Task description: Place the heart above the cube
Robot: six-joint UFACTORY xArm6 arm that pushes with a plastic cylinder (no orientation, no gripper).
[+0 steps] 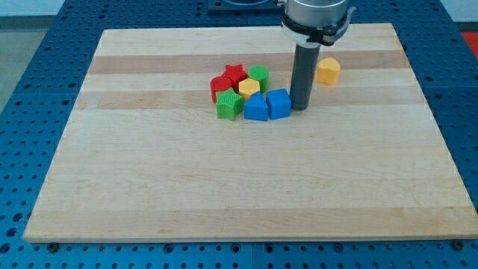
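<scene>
Obs, single cam view. Wooden bench [246, 187] w/ a cluster of small blocks near the view's top centre. One yellow block [327, 71] sits apart to the view's right. Shape unclear from here; it may be the heart, since the yellow block in the cluster [249, 87] is a hexagon.

Cluster: red star [235, 73] at top, green block [259, 75] beside it, red block [221, 86] at the view's left, green star [228, 106] at lower left. Along the bottom edge: a blue block [256, 107], shape unclear, and the blue cube [279, 103]. All are touching or nearly so.

No claw on this rig, so nothing opens, shuts or holds; contact is by push only. My tip [301, 108] is down on the bench, just beside the blue cube on its right, touching or nearly touching. It stands between the cube and the lone yellow block.

Handling, judged: the heart looks like a light, rigid plastic piece w/ smooth faces. It should slide easily on wood. The lobed outline probably rotates if pushed off-centre, so push through the middle of a flat side.

Target spot above the cube is crowded by the green block. Risk: nudging neighbours while bringing the heart in.
</scene>
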